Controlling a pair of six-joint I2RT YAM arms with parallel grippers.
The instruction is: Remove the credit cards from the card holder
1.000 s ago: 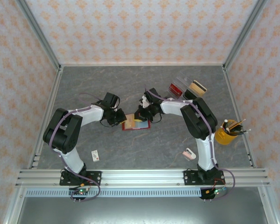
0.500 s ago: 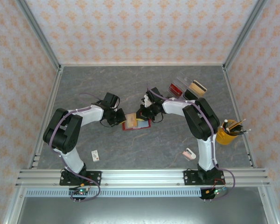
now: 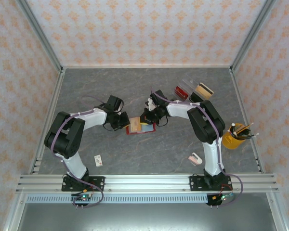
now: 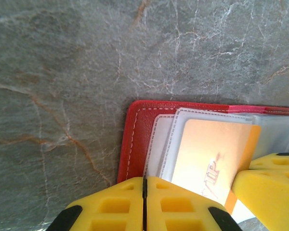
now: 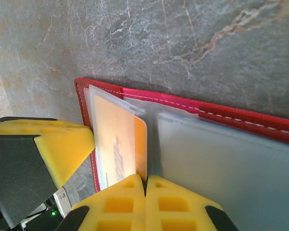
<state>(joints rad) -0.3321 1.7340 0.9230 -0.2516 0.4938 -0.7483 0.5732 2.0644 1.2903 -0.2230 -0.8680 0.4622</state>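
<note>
Pressing left gripper (image 4: 144, 192) and right gripper (image 5: 145, 192), both clenched tight, onto the card holder (image 3: 140, 128). Lying open flat mid-table, stretching lengthwise left to right, holding a yellowish credit card (image 4: 209, 154) in its left pocket.

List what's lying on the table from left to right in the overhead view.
small white card → card holder → dark-red block → tan block → yellow cup
</note>
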